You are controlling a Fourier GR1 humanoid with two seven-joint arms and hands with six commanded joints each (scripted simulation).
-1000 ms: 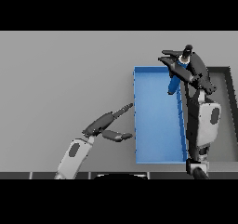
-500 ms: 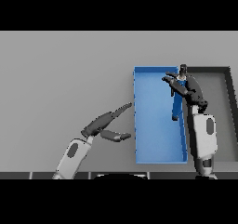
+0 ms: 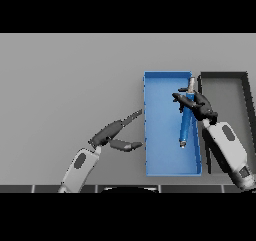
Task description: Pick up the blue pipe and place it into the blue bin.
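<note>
**Blue pipe held in the right hand over the blue bin**

A plain grey table (image 3: 65, 75) is filling most of the head view, flat and uniform from the near edge to the far edge; a strip of dark tiled floor is showing beyond its near edge.

Nearest, on the left, the left hand (image 3: 116, 133) is hovering over bare table just left of the blue bin's (image 3: 165, 167) left wall. Its fingers are lying straight and relaxed, pointing right and slightly far, with the thumb spread apart below them; it is holding nothing.

The blue bin is sitting right of centre, a long rectangle running near to far. The blue pipe (image 3: 185, 127) is held in the right hand, above the right-hand side of the bin's floor. The pipe's long axis is running almost straight near to far, leaning slightly right toward the far end; its near end is pointing at the robot and its far end is reaching close to the bin's far right corner.

The right hand (image 3: 196, 105) is sitting over the pipe's far half, holding it between thumb and fingers.

Just right of the blue bin, a dark grey bin (image 3: 245, 92) is standing side by side with it.
</note>
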